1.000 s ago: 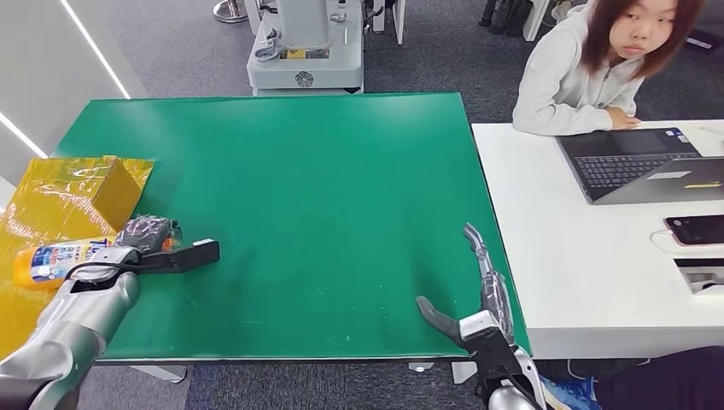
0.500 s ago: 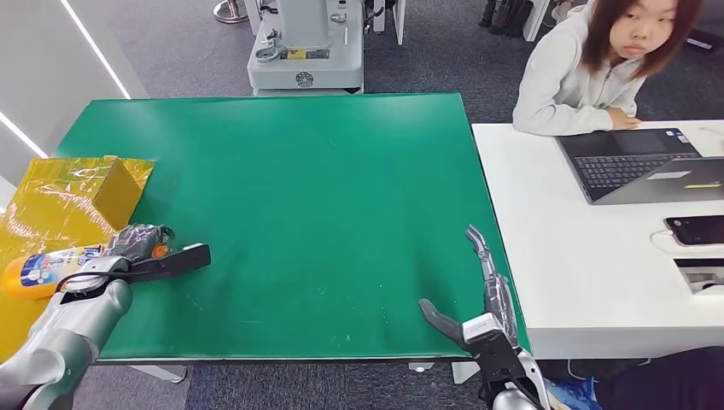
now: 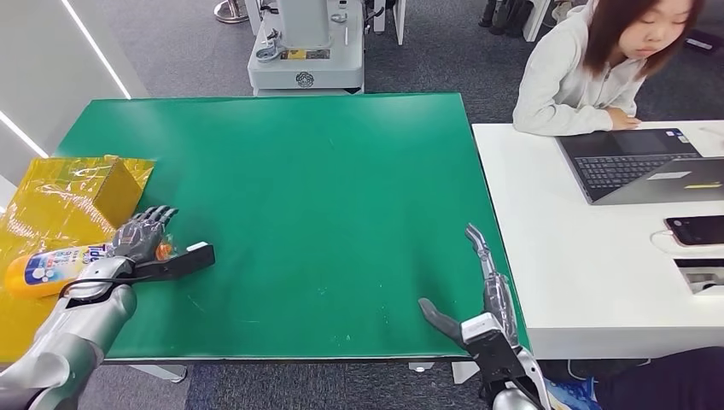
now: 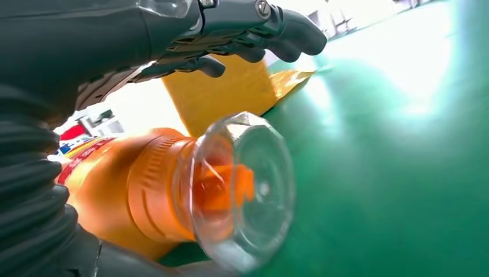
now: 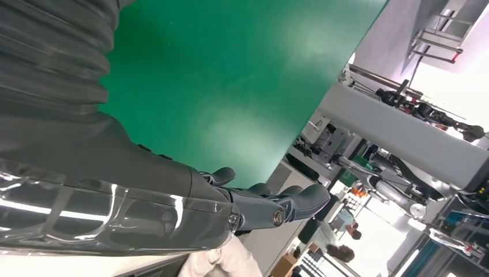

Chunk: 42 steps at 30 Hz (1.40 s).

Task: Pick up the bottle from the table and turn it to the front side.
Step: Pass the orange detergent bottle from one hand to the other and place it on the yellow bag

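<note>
An orange bottle (image 3: 49,266) with a blue and white label lies on its side on the yellow sheet (image 3: 38,213) at the table's left edge, its clear cap (image 4: 245,190) pointing toward the green mat. My left hand (image 3: 142,234) hovers over the cap end with fingers spread. In the left wrist view its fingers (image 4: 242,34) stand above the bottle (image 4: 121,190) with a gap between them, and nothing is gripped. My right hand (image 3: 480,295) hovers open at the near right edge of the green table (image 3: 324,188), with its fingers (image 5: 277,208) stretched out.
A yellow box (image 3: 116,188) sits on the sheet just behind the bottle. On the right, a white table (image 3: 555,256) carries a laptop (image 3: 640,162) and a phone (image 3: 696,229), with a person (image 3: 589,77) seated behind it. A grey machine base (image 3: 305,51) stands beyond the far edge.
My left hand's fingers, curled over the bottle's cap end before, have spread open above it. The bottle has shifted slightly left. The right hand has not moved.
</note>
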Tool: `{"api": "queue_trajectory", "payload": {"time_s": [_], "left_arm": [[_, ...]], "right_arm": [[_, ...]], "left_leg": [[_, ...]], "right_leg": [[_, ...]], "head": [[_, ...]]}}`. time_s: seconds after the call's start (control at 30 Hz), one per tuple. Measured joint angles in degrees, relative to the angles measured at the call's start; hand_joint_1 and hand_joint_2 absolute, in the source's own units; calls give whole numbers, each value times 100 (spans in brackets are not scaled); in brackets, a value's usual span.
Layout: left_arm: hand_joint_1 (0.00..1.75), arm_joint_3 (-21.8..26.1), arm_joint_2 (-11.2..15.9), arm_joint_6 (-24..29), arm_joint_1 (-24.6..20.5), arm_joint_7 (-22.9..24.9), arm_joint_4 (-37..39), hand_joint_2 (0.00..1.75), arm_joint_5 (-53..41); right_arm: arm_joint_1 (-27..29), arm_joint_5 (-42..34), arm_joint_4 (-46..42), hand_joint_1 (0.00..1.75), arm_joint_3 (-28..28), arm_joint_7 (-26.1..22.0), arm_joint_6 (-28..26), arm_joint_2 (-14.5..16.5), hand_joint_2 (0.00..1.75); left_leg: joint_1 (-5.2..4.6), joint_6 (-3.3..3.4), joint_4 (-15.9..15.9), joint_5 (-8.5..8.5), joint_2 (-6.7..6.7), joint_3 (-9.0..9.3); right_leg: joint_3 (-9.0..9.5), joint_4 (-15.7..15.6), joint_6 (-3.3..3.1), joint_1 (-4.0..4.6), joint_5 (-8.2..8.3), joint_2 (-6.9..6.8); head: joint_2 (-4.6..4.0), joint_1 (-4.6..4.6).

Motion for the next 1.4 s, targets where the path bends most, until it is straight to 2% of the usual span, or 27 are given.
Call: {"api": "queue_trajectory", "payload": {"time_s": [0.17, 0.23, 0.3, 0.47, 0.7, 0.87, 1.07, 1.4], "left_arm": [[0, 173, -281, 579, 96, -318, -12, 175, 316], [0, 316, -485, 853, 126, -536, -66, 175, 698], [0, 509, -747, 903, 157, -801, -207, 175, 1191], [0, 805, -1365, 322, 408, -1184, -974, 175, 2359], [0, 758, -1845, -553, 1092, -1314, -2546, 175, 3840], [0, 577, -2015, -1286, 1524, -1631, -3572, 175, 5170], [0, 184, -2138, -1978, 2076, -1911, -4485, 175, 6284], [0, -650, -2356, -2233, 3161, -2230, -5530, 175, 7098]], "right_arm": [[-56, -8, 17, 0, 34, 63, -44, -4, 175], [-57, 20, 13, 0, 38, 131, -55, -3, 175], [-50, 80, -4, 0, 38, 193, -57, 3, 175], [18, 252, -39, 0, 35, 240, -45, 55, 175], [107, 320, -9, 0, 25, 168, -55, 174, 175], [156, 216, 1, 0, -15, 89, -180, 226, 175], [380, -89, -172, 0, -74, -37, -355, 287, 175], [891, -395, -701, 0, -105, -182, -520, 331, 175]], "left_leg": [[-1, 0, 2, 0, -2, 0], [-2, 0, 4, 0, -5, 0], [-3, 1, 5, 0, -10, -2], [-4, 1, 5, -1, -7, -3], [-2, 1, 2, -2, -6, -3], [-2, 1, 1, -1, -6, -3], [-3, 3, 1, -4, -7, -4], [-3, 5, 1, -9, -5, -6]], "right_leg": [[-1, -2, 1, -1, 0, -1], [0, -3, 1, -1, 0, -6], [1, -4, 1, -2, 1, -12], [2, -6, 2, -3, 1, -9], [-1, -6, 1, -2, 1, -8], [-1, -6, 1, -2, 1, -7], [-1, -9, 3, -3, -1, -10], [-1, -11, 5, -3, -5, -7]], "head": [[0, 0], [0, 0], [0, 1], [0, 1], [0, 0], [0, 0], [0, 1], [0, 0]]}}
